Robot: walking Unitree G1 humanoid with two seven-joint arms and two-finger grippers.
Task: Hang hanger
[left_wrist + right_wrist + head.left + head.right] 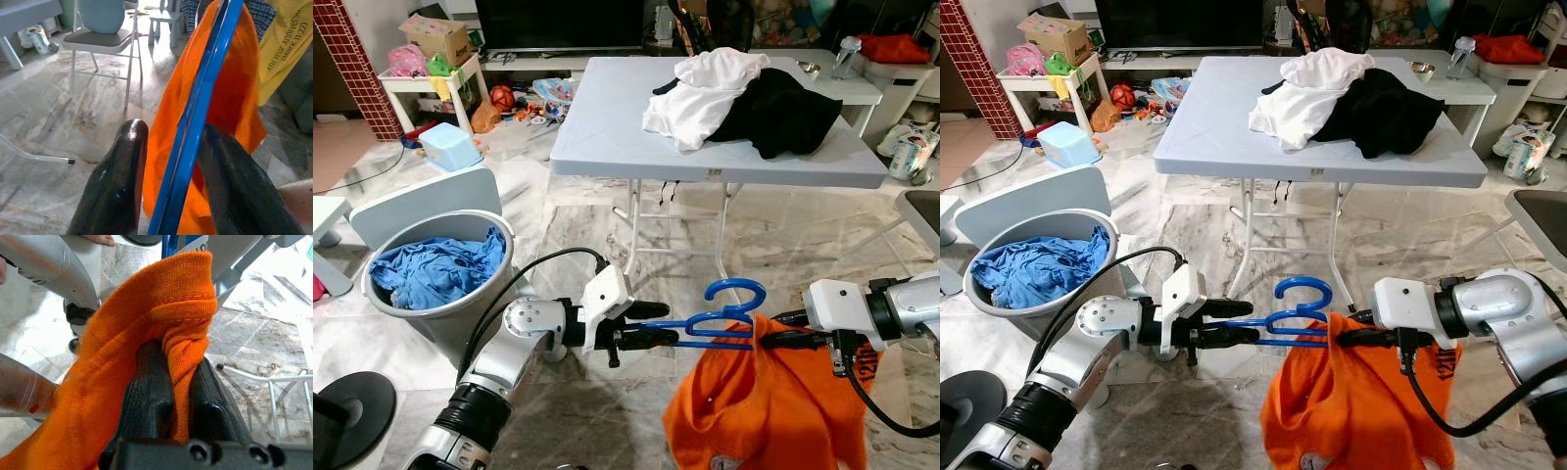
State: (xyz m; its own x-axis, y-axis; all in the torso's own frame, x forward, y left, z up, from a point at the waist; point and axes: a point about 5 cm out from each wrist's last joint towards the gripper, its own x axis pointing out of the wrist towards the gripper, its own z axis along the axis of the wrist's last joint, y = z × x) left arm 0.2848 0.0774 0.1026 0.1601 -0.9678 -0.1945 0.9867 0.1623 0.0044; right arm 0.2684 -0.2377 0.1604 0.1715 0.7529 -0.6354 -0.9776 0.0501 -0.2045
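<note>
A blue plastic hanger [736, 290] hangs level in front of me, hook up, with an orange shirt [764, 411] draped over its right half. My left gripper [664, 323] reaches in from the left, its black fingers [122, 161] on either side of the hanger's left arm [195, 122] but not closed on it. My right gripper [766, 340] comes in from the right and is shut on a fold of the orange shirt [186, 352] at the hanger's shoulder. The shirt hides the hanger's right arm.
A grey folding table [607, 127] stands ahead, bearing white and black clothes [734, 93]. A grey bin [504, 235] of blue cloth sits at my left beside a white chair back [421, 201]. Toys and boxes litter the far left floor. Marble floor lies below.
</note>
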